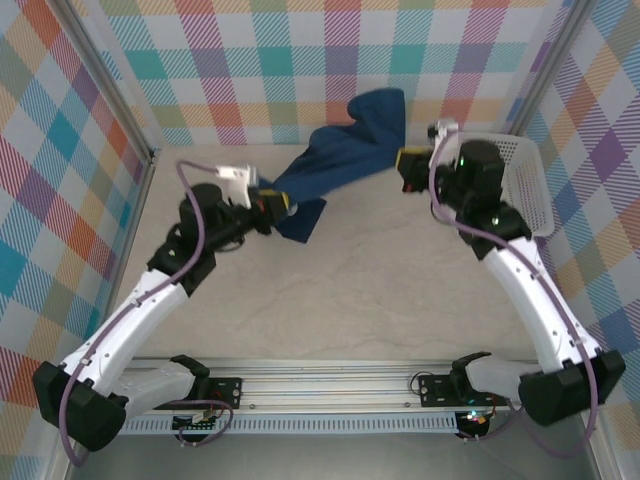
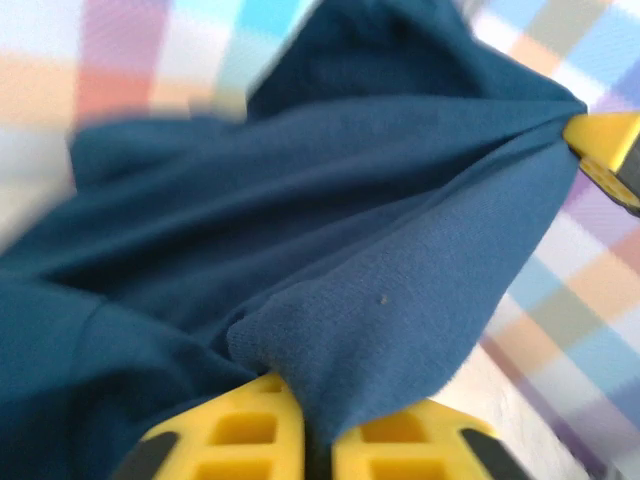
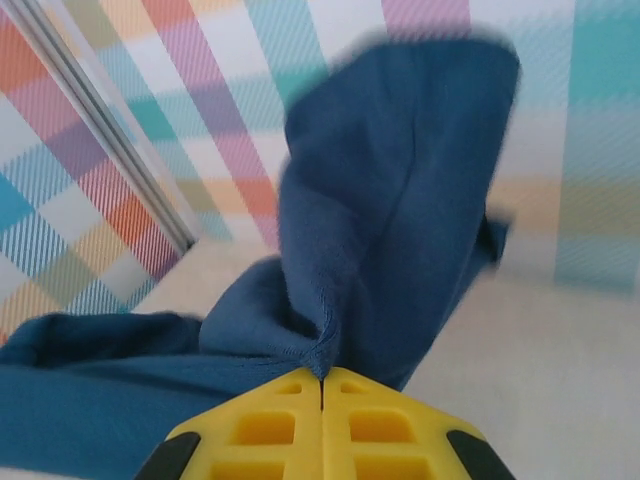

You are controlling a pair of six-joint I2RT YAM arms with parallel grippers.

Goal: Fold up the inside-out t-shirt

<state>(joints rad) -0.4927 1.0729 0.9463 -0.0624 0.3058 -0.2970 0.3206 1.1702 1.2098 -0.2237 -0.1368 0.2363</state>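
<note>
1. Your left gripper [image 1: 283, 203] sits at about 10 o'clock from the centre of the table [image 1: 370, 300] in the top view. Its yellow jaws are clamped on an edge of the inside-out t-shirt [image 1: 345, 155]. In the left wrist view, navy cloth bulges up from between them.
2. Your right gripper [image 1: 405, 163] sits at about 1 o'clock. Its jaws are pressed together on another bunch of the shirt. In the right wrist view the fingertips meet, with fabric gathered at the line where they join.
3. The t-shirt is at roughly 12 o'clock, stretched as a twisted band between the two grippers.
4. A fold stands up beyond the right gripper, toward the checked back wall [image 1: 300, 60].
5. A corner droops at 6 o'clock from the left gripper. You cannot tell whether it touches the table.
6. A white basket [image 1: 528, 185] stands at 2 o'clock, just beside the right arm.
</note>
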